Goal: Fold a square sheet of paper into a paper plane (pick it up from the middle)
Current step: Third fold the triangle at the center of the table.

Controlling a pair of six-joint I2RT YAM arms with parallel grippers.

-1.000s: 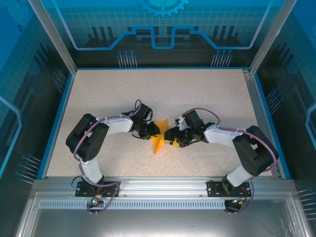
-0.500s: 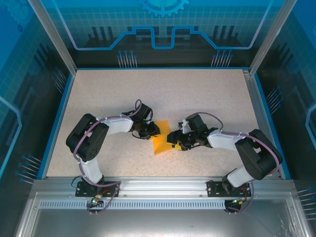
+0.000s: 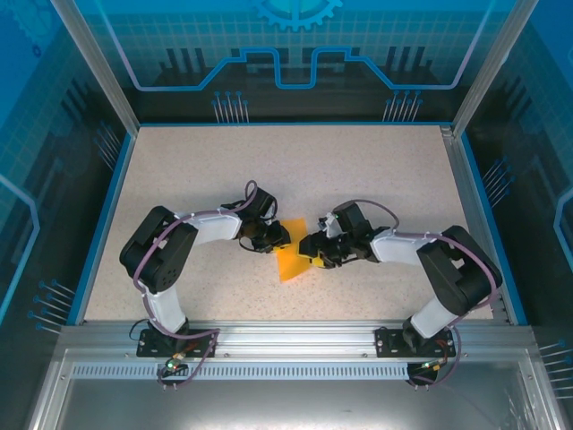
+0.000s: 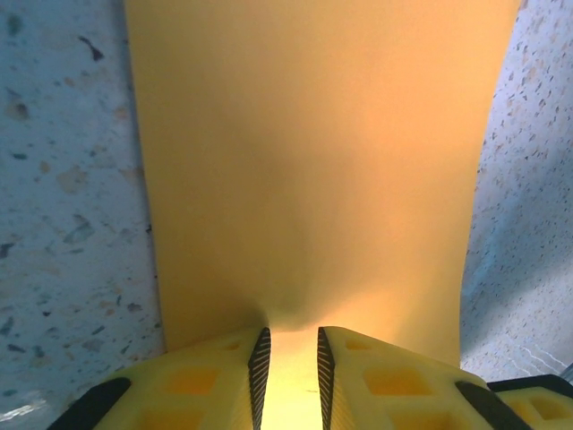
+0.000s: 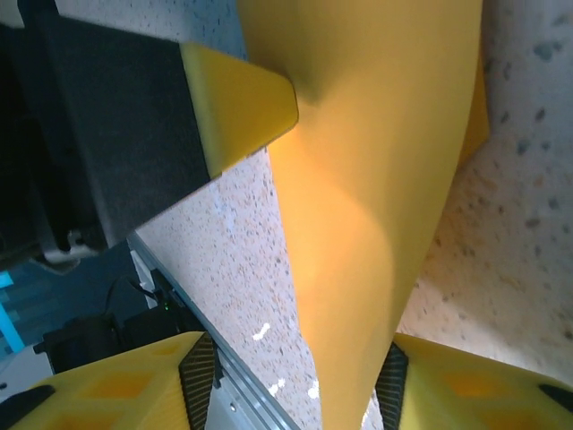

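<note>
The sheet of paper (image 3: 291, 260) is bright orange and bent into an angular shape. It stands up off the speckled table between the two grippers, at the table's middle. My left gripper (image 3: 279, 238) is part open over the paper's left edge. In the left wrist view the paper (image 4: 304, 161) buckles where the left gripper (image 4: 288, 333) presses on it. My right gripper (image 3: 309, 253) is at the paper's right side. In the right wrist view the right gripper (image 5: 297, 348) is open, and the paper (image 5: 376, 179) passes between its jaws beside the right-hand pad. A left finger (image 5: 242, 107) presses the paper there.
The speckled table (image 3: 358, 170) has free room behind and to both sides of the grippers. A blue rim (image 3: 97, 224) and see-through walls enclose it. An aluminium rail (image 3: 295, 331) runs along the near edge by the arm bases.
The right gripper drew back to the right a little, then came in again to the paper, and its jaws have narrowed somewhat. The left arm and its gripper have stayed still.
</note>
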